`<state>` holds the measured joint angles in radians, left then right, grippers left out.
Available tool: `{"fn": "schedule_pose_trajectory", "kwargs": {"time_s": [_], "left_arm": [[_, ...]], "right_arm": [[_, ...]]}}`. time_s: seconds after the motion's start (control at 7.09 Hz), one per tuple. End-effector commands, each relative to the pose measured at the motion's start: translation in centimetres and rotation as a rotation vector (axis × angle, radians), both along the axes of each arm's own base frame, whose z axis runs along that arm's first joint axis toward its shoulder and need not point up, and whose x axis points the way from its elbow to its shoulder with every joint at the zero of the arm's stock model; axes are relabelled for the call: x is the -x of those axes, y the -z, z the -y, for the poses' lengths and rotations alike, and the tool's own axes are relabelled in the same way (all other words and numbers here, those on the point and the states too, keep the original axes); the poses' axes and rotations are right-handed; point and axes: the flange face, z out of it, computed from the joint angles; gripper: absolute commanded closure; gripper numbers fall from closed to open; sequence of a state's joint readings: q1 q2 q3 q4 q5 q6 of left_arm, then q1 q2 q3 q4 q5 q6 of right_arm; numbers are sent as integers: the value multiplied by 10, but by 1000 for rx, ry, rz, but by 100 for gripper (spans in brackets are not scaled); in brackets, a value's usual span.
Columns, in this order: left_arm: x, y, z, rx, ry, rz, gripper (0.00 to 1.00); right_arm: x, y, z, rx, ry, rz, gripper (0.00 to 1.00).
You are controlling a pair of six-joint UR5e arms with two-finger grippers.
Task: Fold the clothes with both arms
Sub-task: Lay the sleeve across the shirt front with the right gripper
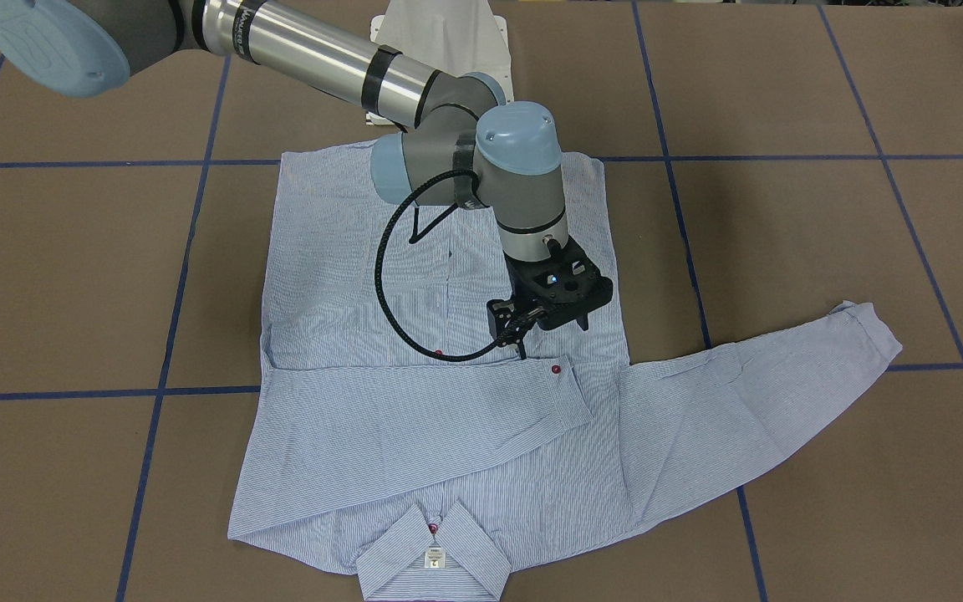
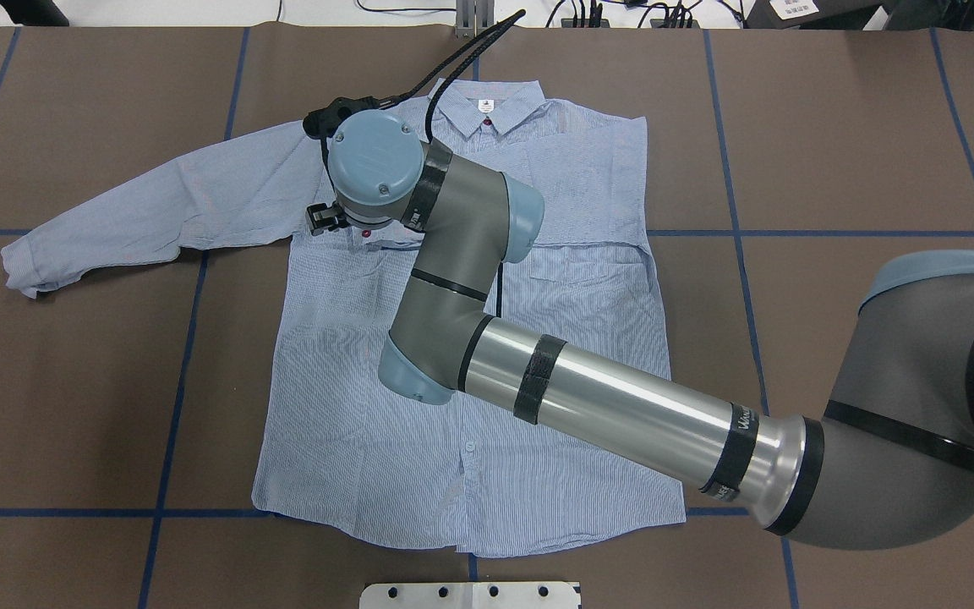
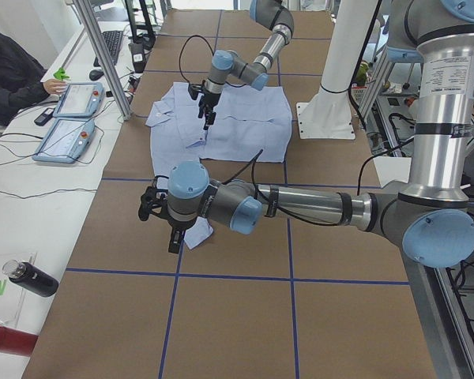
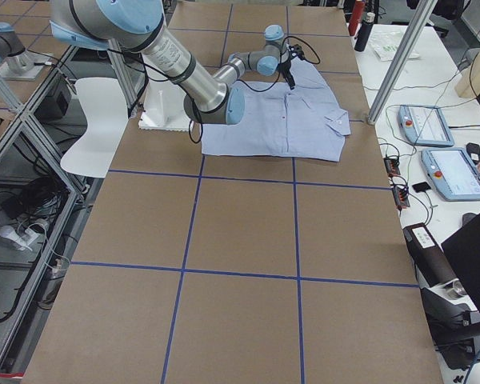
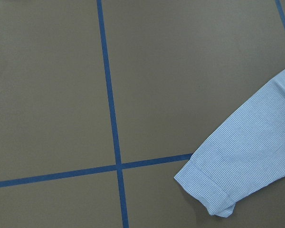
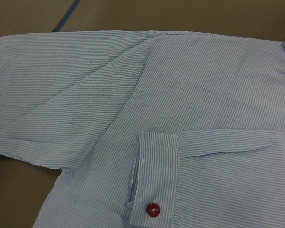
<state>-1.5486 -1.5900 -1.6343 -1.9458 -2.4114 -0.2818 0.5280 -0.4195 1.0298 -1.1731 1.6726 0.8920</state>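
- Shirt point(image 1: 348, 293) lies front-up and flat on the brown surface point(image 1: 782, 251), collar point(image 1: 433, 548) towards the far edge from the robot.
- One sleeve point(image 1: 415, 418) is already laid across the chest. Its cuff point(image 1: 569, 393), with a red button point(image 1: 555, 368), ends near the opposite armhole.
- Other sleeve point(image 1: 749, 401) is stretched out to the robot's left, with its cuff end point(image 1: 866, 330) on bare surface near a blue tape line point(image 5: 111, 118).
- Right end effector point(image 1: 554, 333) hangs just above the folded cuff. Its tips look parted and it carries nothing, and the cloth below lies undisturbed.
- Left end effector point(image 3: 172, 237) hovers beside the outstretched cuff. It shows only in the side view, and it is parted.
- Step in hand, as I judge it: the second sleeve fold, done by the left arm.
- Centre first. The left wrist view has the cuff in its lower right corner, so shift over it before descending.
- Pinch both layers of the cuff at its end, not one layer only.
- Lift only enough to clear the cloth, then carry the cuff across the chest to rest on the first sleeve.
- Keep the crease at the shoulder seam, in line with the side of the body.
- Right arm should either clear the path or press the shoulder so the body does not drag.
- Risks: the sleeve twisting, or the first sleeve getting pulled out of place.
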Motion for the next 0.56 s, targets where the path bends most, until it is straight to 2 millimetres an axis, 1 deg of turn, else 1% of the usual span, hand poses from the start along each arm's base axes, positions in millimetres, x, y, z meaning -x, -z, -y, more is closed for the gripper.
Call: {"fn": "schedule_pose_trajectory", "kwargs": {"time_s": [0.0, 0.14, 0.28, 0.42], "left_arm": [[-48, -2, -10, 24, 100, -9, 1], [-74, -6, -17, 46, 158, -13, 1], [-106, -12, -25, 55, 201, -3, 1], [-141, -15, -32, 88, 252, -3, 1]], "right_arm": [[-45, 7, 13, 115, 24, -75, 1], [-69, -13, 23, 145, 36, -73, 1], [-101, -34, 31, 171, 32, -66, 1], [-136, -47, 36, 221, 22, -92, 1]]}}
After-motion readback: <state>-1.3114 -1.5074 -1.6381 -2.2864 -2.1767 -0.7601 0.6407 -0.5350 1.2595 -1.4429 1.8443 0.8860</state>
